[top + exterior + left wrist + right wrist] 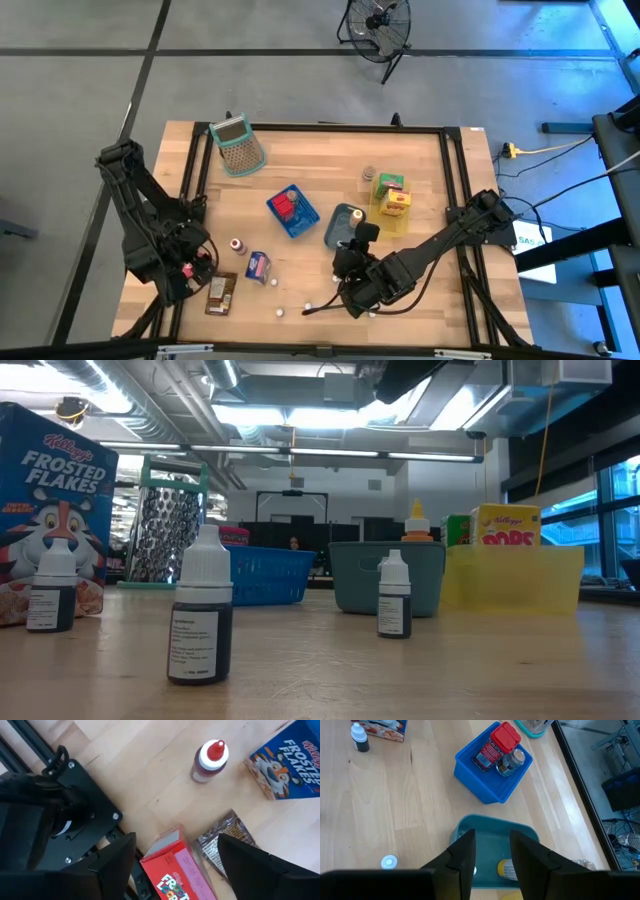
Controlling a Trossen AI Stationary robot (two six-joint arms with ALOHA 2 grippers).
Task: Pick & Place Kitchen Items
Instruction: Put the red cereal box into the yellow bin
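At the near left corner of the worktop (420, 175), the red cereal box (176, 870) lies between the two dark fingers of the left hand (175, 865), beside a brown foil packet (224, 837). The fingers stand wide on both sides of the box and I see no clear contact with it, so I judge the box is not yet gripped. A little further off are the small bottle with the red tip (210, 760) and the blue Frosted Flakes box (287, 757).

What may go wrong here: the brown packet lies touching or almost touching the red box, so one finger could come down on the packet or catch it together with the box. The box also lies close to the black frame at the edge of the worktop, and a finger could strike this frame. If the hand closes on the box only at its end, the box may turn or slip when it is lifted.

The right hand (492, 852) hangs over the teal tray (520, 832), where one yellow item lies. Its fingers are a little apart with nothing between them. Beyond the teal tray stands the blue tray (485, 790) with a red packet and a small jar. Small bottles with white caps stand loose on the near part of the worktop, and an arm passing low could push them away.
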